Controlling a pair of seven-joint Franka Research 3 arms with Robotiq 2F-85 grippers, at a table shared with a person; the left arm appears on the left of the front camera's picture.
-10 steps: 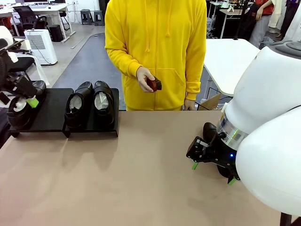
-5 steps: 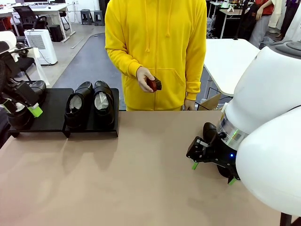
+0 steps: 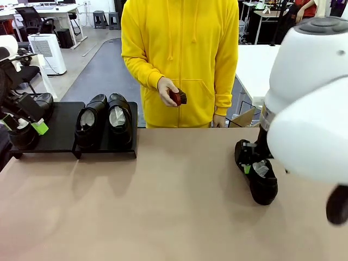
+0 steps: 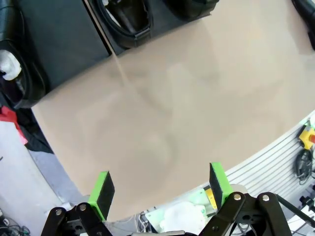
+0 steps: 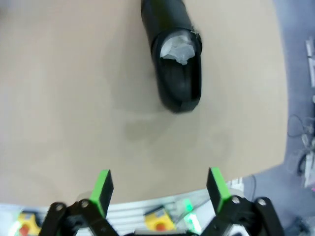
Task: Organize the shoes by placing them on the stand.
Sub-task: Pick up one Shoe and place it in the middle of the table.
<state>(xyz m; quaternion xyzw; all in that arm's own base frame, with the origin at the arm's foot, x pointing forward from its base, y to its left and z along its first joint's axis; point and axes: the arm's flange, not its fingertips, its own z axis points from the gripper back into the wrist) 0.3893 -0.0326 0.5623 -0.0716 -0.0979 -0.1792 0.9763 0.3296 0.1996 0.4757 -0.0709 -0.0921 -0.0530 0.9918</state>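
- Lying loose on the bench (image 3: 163,206), the last shoe (image 5: 176,64) sits below the right gripper (image 5: 160,189), jaws spread wide, empty.
- Descend straddling its heel opening, then carry it to the stand (image 3: 65,125).
- Left gripper (image 4: 160,189) gapes empty too.

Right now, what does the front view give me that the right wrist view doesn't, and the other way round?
Front view alone: the stand with two shoes side by side and a third shoe at its left end, the left tool near that shoe, and the person's hand holding a small brush.
Right wrist view alone: the right tool with its pads wide apart and nothing between them.
Both: the fourth shoe lying on the bare tabletop, paper stuffing visible.
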